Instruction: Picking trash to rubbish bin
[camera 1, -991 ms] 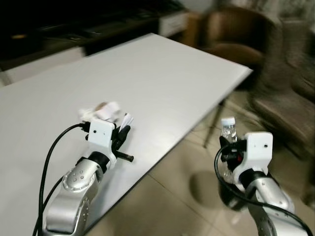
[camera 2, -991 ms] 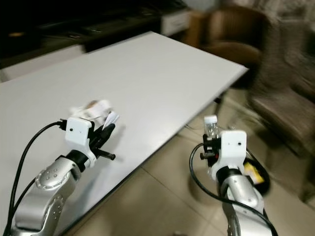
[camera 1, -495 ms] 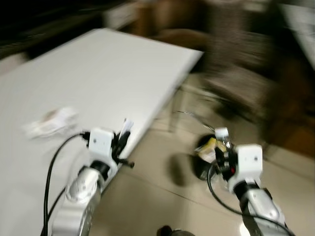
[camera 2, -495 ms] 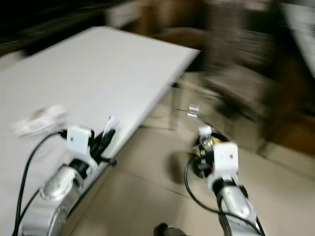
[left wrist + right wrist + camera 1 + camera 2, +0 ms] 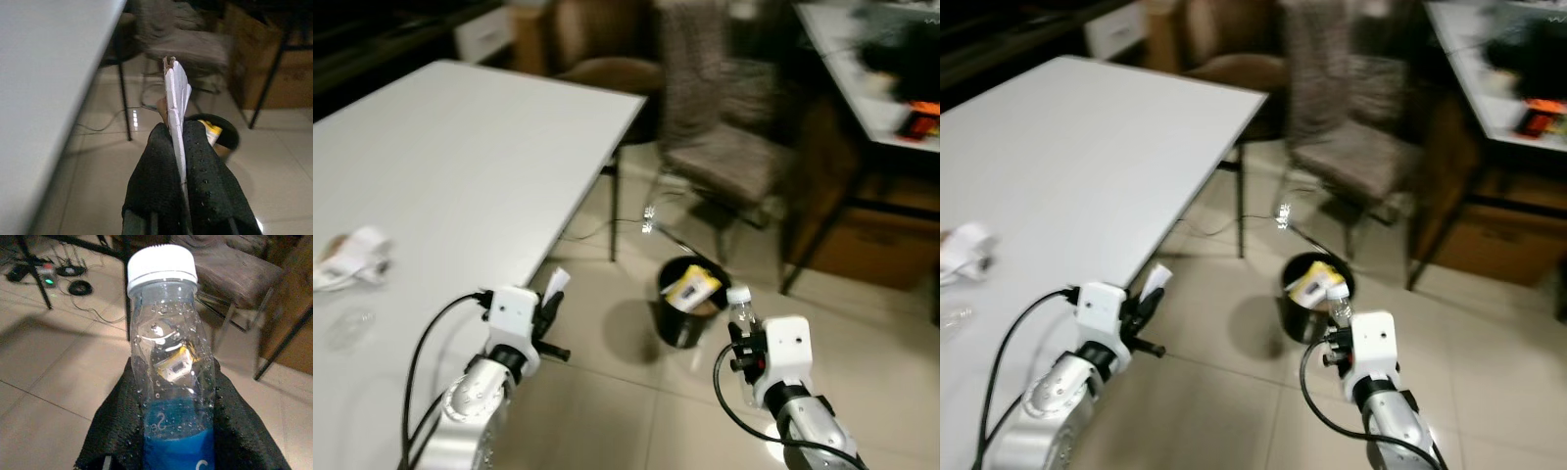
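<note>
The right gripper (image 5: 178, 431) is clamped on a clear plastic bottle with a white cap and blue label (image 5: 168, 382), held upright above the tiled floor (image 5: 636, 411), near a round black rubbish bin (image 5: 688, 304) that contains a yellow item. The left gripper (image 5: 178, 161) is closed on a flat white paper scrap (image 5: 176, 100), beside the edge of the white rectangular table (image 5: 460, 147). A crumpled white wrapper (image 5: 347, 259) lies on that table, well apart from the bin.

Dim indoor light, with the far room dark. The white table (image 5: 460, 147) is brightest, and glare spots shine on the floor tiles (image 5: 607, 421). Backgrounds are motion-blurred and soft.
</note>
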Available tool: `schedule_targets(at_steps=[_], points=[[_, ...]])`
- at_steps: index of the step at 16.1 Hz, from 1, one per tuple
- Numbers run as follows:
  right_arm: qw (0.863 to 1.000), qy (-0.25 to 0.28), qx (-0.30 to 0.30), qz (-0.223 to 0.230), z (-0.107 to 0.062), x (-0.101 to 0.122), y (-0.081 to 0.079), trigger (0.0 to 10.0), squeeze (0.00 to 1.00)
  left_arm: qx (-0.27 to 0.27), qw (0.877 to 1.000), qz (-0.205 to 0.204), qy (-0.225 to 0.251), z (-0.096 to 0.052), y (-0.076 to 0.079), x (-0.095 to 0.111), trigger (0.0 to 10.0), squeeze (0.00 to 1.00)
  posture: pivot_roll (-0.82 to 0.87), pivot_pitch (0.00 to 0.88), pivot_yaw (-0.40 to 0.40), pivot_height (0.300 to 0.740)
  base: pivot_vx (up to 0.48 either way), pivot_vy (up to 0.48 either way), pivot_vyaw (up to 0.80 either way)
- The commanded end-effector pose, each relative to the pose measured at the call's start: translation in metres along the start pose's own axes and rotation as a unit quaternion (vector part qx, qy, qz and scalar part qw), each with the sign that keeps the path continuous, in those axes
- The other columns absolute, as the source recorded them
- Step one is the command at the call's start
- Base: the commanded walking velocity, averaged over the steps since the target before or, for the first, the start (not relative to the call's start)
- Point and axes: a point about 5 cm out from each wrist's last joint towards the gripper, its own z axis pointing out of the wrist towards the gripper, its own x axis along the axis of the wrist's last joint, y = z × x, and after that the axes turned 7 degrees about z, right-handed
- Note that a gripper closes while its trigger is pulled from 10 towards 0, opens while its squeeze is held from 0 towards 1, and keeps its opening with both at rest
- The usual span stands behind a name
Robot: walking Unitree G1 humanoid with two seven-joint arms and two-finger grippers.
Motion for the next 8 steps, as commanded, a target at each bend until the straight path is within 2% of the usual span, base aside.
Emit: schedule_targets(at_steps=[1,8], points=[[1.0,0.004,-0.001,-0.002,0.0036,0.0032,0.0012,10.0,0.0,-0.006,1.0,0.009,0.005,0.0021,0.0049,0.0031,10.0,0.0,-0.05,0.004,-0.022,0.74,0.0,-0.296,0.0],[1.0,0.004,0.007,0.003,0.0079,0.0006,-0.0006,10.0,0.0,-0.016,1.0,0.014,0.011,0.006,0.0103,0.0023,10.0,0.0,-0.06,0.01,-0.022,0.74,0.0,-0.454,0.0]])
